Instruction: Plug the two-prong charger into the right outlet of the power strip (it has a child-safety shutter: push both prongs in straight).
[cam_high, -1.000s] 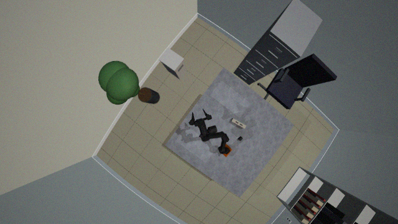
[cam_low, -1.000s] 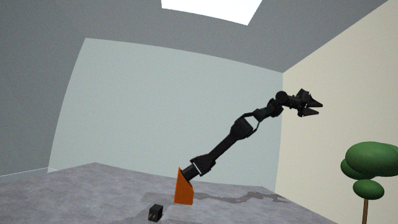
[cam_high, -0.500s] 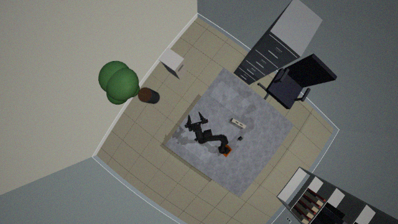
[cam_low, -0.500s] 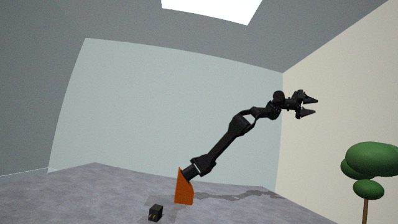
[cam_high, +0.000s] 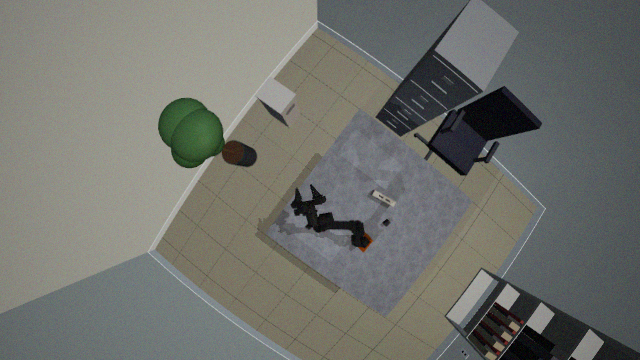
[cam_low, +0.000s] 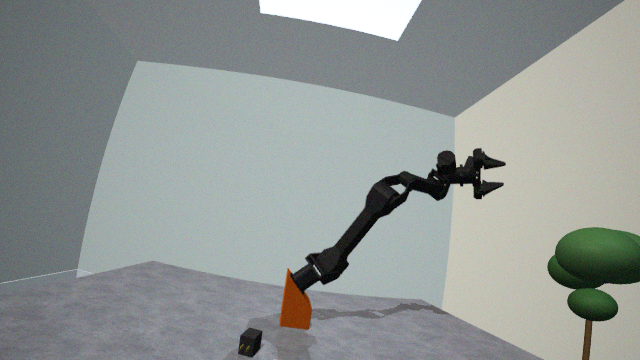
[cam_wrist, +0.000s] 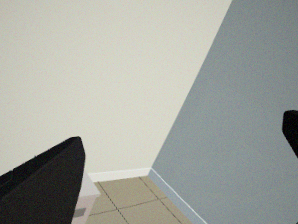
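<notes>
Exterior view: arm raised, gripper (cam_low: 487, 175) high in the air with fingers spread wide and nothing between them, aimed toward the wall rather than the work. Charger (cam_low: 250, 342) lies on the grey surface near the orange base (cam_low: 295, 305), prongs facing the camera. Top view: strip (cam_high: 384, 198) lies near the charger, apart from it. Pickup not yet begun.

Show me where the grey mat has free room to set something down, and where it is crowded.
Free: the mat stretch between the base and the bookshelf side, and the part from the strip toward the chair. Crowded: the charger sits between base and strip, close to both. The open tool overhangs the plant-side edge.
</notes>
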